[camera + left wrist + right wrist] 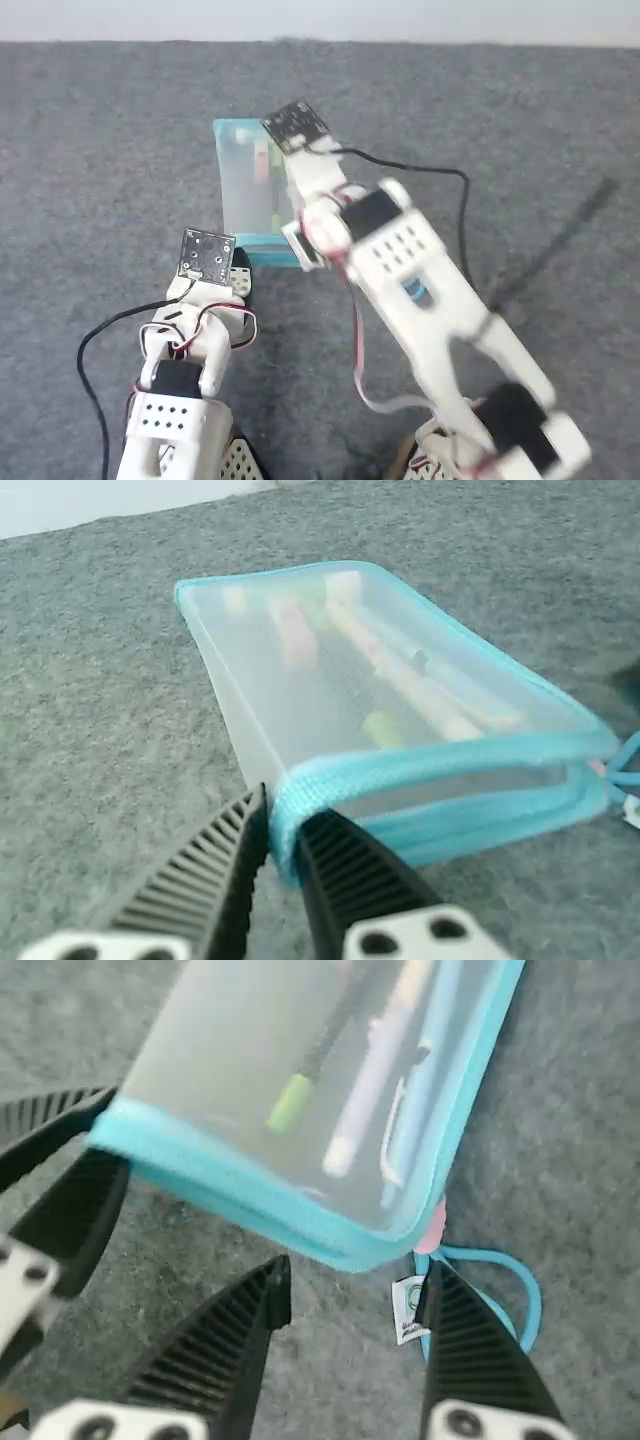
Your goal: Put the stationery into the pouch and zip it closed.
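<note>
A grey felt-like table covering (90, 150) is seen under everything. At the near left, the left arm (185, 380) is placed with its left gripper (282, 810) at the near left corner of the pouch. The 2 black ribbed fingers (215, 880) are drawn close together, and the turquoise corner binding is pinched between them. In the right wrist view the same left gripper (65, 1185) is seen at that corner.

The translucent rectangular pouch with turquoise trim (245, 185) is laid flat on the covering at the middle of the table, its long sides running from near to far. Stationery is seen through its wall: a pale long pen (400, 680), a green-tipped dark pen (295, 1100), a white pen (375, 1080) and a pink piece (297, 640) towards the far end. The zip along the near end appears to be drawn shut, though this cannot be confirmed from these angles.

To the right, the right arm (430, 300) is stretched from the near right across the pouch's right side. The right gripper (357, 1275) is held partly open just off the near right corner of the pouch, with nothing gripped. Between its 2 fingers a pink zip tab (430, 1235) and a small white tag (408, 1320) are seen, and a turquoise cord loop (510, 1280) lies just beside them on the covering. A black cable (430, 170) is looped from the right wrist to the right.
</note>
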You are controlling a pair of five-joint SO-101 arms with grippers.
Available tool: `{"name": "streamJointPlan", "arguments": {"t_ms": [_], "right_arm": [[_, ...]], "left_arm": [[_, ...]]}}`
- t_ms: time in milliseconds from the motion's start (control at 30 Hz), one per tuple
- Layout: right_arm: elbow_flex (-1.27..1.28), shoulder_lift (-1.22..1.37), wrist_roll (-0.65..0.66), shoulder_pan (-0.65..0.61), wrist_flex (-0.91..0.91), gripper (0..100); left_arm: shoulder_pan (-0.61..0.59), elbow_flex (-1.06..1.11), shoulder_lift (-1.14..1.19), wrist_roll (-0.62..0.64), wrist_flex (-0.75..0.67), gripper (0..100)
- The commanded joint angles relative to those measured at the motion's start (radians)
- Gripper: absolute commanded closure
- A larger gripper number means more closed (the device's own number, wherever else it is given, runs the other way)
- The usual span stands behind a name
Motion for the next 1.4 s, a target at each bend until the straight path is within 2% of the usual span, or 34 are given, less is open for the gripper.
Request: {"name": "streamJointPlan", "arguments": {"t_ms": [0, 233, 433, 600, 1367], "right_arm": [[0.235, -0.271, 0.029, 0.082, -0.093, 80.0], [0.623, -0.553, 0.109, 0.300, -0.255, 80.0], [0.919, -0.576, 0.115, 0.295, -0.561, 80.0], [1.043, -0.575, 0.121, 0.291, -0.760, 80.0], [1.059, -0.584, 0.121, 0.298, -0.759, 80.0]], "left_arm": [[0.011, -0.015, -0.015, -0.005, -0.031, 99], [0.009, -0.013, -0.015, -0.005, -0.029, 99], [0.009, -0.004, -0.015, -0.005, -0.023, 99], [0.009, -0.007, -0.015, -0.005, -0.029, 99], [0.003, -0.008, -0.015, -0.005, -0.025, 99]]}}
